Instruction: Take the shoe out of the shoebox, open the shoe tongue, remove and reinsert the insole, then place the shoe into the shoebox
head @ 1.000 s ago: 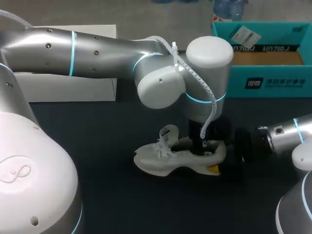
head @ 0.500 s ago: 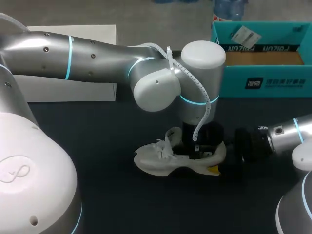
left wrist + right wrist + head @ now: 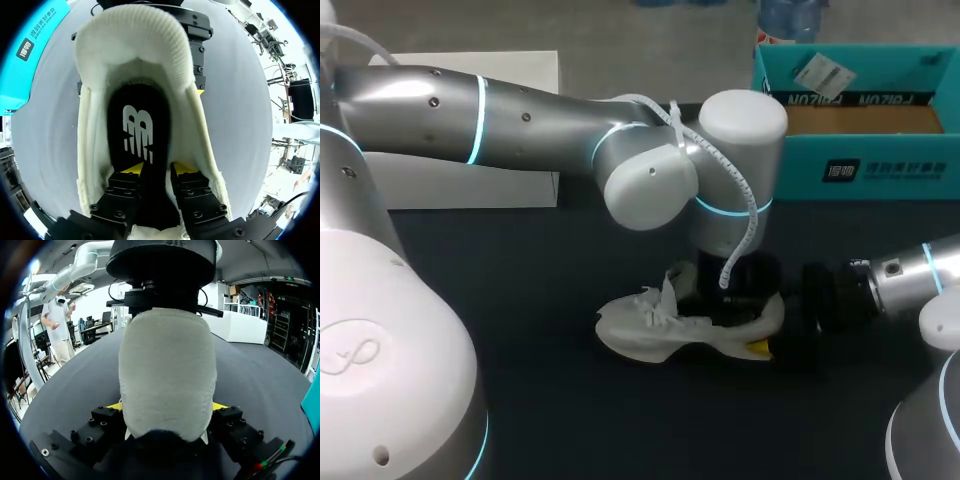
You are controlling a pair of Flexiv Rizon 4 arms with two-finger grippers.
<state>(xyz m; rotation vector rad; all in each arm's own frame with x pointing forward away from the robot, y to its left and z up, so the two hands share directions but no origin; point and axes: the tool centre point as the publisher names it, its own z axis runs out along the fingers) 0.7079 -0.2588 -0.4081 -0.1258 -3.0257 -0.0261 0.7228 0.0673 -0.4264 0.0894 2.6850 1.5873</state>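
Head view: my left gripper [image 3: 728, 298] had sunk lower into the shoe [image 3: 640, 335] on the table [image 3: 520, 300]. Left wrist view: its fingers [image 3: 131, 169] stood slightly apart on the insole [image 3: 142, 125], so I judged removal came next. Right wrist view: my right gripper [image 3: 166, 407] pinched the heel [image 3: 167, 365].

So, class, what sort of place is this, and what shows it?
Most likely a robotics lab or test bench. A left arm and a right arm, both robot arms, meet at a white shoe on a dark table, with a teal shoebox open behind it.
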